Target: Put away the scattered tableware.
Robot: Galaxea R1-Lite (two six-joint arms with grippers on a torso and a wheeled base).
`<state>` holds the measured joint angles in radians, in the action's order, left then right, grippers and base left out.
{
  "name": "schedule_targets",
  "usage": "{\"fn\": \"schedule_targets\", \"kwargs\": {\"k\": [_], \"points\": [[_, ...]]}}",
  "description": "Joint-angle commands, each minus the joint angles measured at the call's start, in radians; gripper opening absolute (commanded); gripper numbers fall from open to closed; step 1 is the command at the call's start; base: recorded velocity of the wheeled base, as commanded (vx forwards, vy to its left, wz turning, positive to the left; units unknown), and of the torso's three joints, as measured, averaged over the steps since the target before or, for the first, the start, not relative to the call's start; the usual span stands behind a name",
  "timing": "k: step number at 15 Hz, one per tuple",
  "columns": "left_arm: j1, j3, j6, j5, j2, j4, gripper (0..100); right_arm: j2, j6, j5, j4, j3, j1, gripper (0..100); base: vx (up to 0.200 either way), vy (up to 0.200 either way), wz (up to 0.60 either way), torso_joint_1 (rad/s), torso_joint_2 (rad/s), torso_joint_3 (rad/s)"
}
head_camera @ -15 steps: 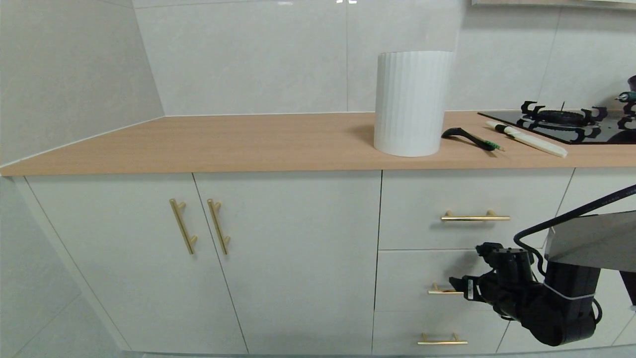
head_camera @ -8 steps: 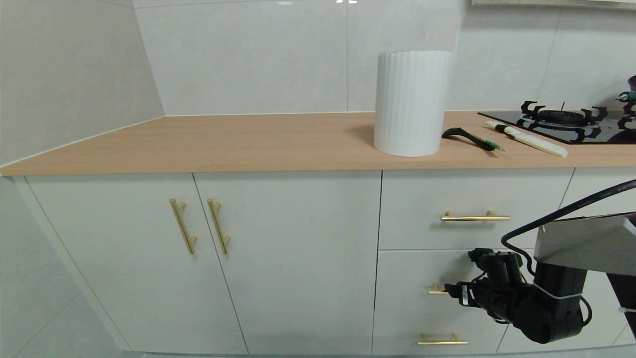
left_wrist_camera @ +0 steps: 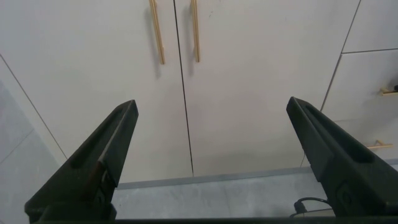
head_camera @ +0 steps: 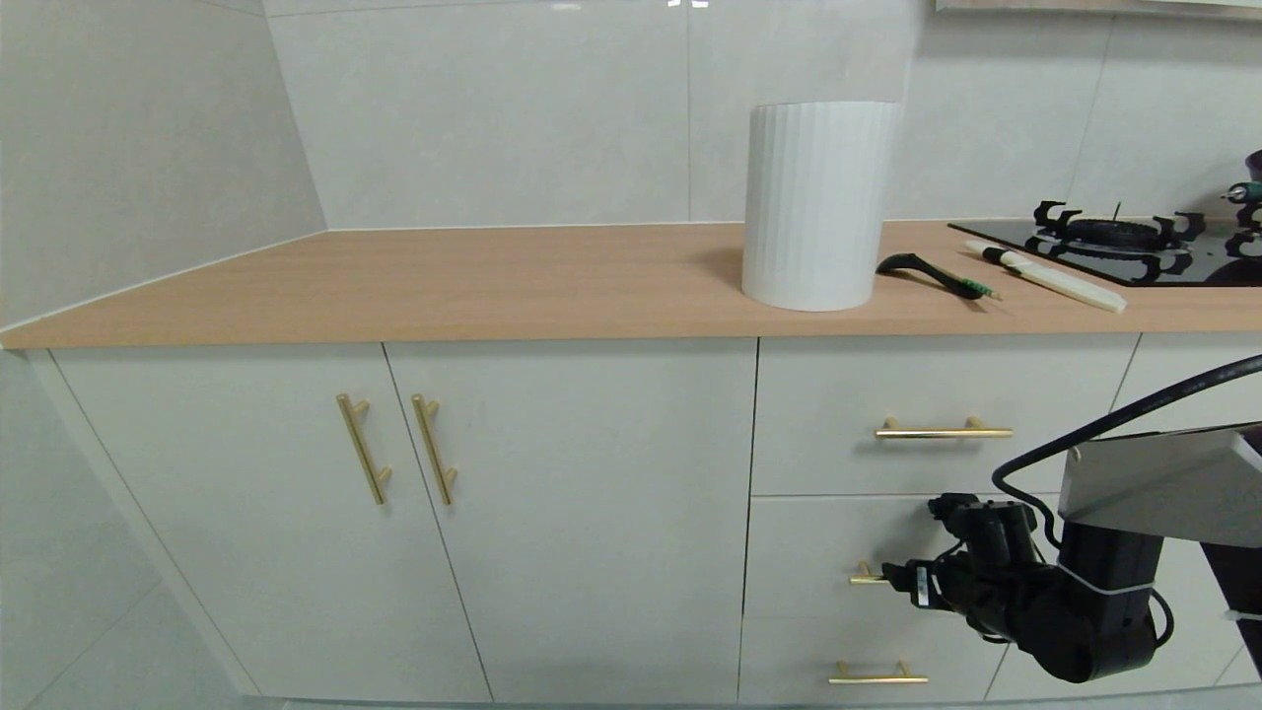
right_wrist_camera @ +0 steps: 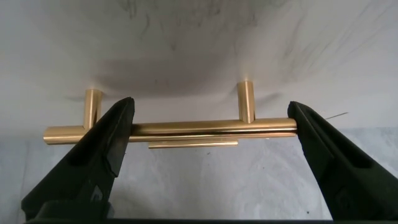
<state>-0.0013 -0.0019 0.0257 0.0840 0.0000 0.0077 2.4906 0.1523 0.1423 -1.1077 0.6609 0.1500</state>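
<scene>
At the middle drawer handle I've got the right gripper, jaws spread, bar between the tips. The black spoon and white utensil lie on the countertop, well above it.

Bright, even light from above: glare on the tiles, soft shadow left of the canister, darker shadow behind the handle.

White ribbed canister, tan woodgrain countertop, brass drawer handle
</scene>
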Motion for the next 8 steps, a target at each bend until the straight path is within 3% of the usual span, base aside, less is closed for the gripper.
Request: {"fn": "schedule_targets", "kwargs": {"k": [1, 8], "points": [[0.0, 0.0, 0.0, 0.0, 0.0, 0.0, 100, 0.004, 0.0, 0.0, 0.003, -0.001, 0.0, 100, 0.0, 0.0, 0.0, 0.0, 0.0, 0.0], [0.0, 0.0, 0.0, 0.0, 0.0, 0.0, 100, -0.018, -0.002, 0.002, 0.031, -0.033, 0.0, 100, 0.0, 0.0, 0.0, 0.0, 0.0, 0.0]]}}
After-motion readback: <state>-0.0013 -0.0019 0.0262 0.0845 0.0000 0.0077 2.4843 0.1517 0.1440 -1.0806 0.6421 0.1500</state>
